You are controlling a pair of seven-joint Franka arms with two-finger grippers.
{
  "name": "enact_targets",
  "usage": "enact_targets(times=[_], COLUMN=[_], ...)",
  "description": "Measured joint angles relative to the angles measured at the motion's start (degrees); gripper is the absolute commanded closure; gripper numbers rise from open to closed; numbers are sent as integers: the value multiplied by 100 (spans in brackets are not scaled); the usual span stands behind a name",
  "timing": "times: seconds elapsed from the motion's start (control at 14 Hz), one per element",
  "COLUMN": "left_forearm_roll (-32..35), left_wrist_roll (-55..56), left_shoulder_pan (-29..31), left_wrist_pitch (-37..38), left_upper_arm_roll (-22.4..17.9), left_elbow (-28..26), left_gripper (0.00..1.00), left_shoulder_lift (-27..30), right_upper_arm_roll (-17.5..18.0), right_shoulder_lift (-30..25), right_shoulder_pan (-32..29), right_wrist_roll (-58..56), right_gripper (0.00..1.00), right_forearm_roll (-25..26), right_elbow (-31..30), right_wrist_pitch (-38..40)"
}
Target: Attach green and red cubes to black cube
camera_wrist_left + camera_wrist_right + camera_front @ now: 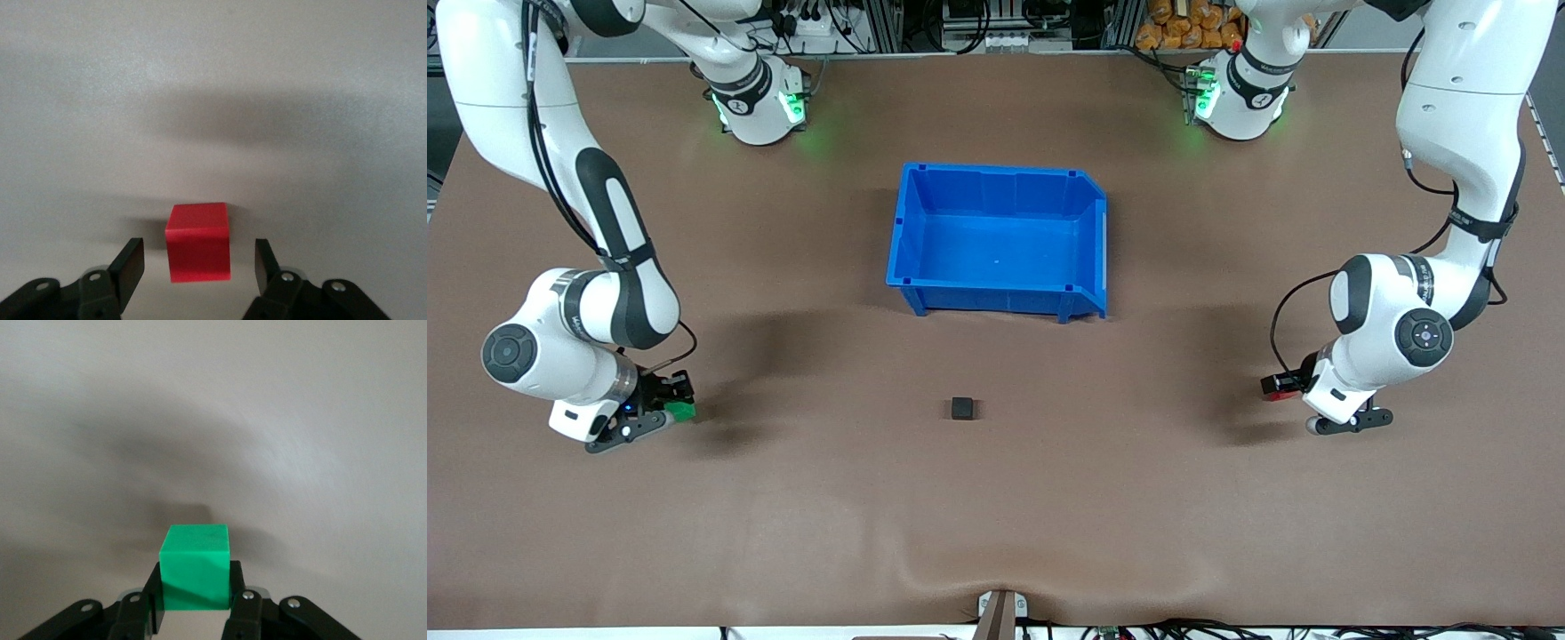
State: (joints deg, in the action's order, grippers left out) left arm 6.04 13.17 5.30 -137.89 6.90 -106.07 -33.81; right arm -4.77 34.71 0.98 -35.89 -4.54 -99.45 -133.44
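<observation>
- Green cube first: my right gripper is clamped on it, fingers pressed against both side faces, low at the right arm's end of the table, well away from the black cube.
- I judge that grip sound; before attaching it I would check the cube sits square between the pads, since a skewed hold will spoil the mating face.
- Black cube lies alone on the brown table, nearer the front camera than the blue bin and roughly midway between the two coloured cubes. It is loose, so I expect a push from one side only to shove it away.
- Red cube sits at the left arm's end, well apart from the black cube. My left gripper straddles it, jaws not yet touching: a gap shows on each side.
- Here I would finish closing gently and centred, then bring both cubes in level and press from both sides together.
</observation>
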Motion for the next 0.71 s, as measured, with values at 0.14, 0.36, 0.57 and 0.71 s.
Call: enact_targets(times=[0.14,0.36,0.57,0.71], left_forearm_roll=[0,0,0,0], left_wrist_roll=[0,1,1,1], left_shoulder_pan=[1,21,26,25], left_wrist_pitch=[-3,-85,-121,-121], left_upper_arm_roll=[-9,-28,-28,-27], left_elbow=[73,144,179,181], left_gripper=[28,31,40,61], left_shoulder_lift=[-68,-184,-237,-240], right_upper_arm_roll=[15,45,58,56], right_shoulder_lift=[-4,-4,43,213], right_shoulder_pan=[288,827,1486,1879], right_wrist_roll=[-582,-1104,-1396,-1517], right_gripper=[100,100,100,100], right_forearm_roll=[2,2,2,2], right_elbow=[255,542,677,895], right_wrist_pitch=[218,477,481,478])
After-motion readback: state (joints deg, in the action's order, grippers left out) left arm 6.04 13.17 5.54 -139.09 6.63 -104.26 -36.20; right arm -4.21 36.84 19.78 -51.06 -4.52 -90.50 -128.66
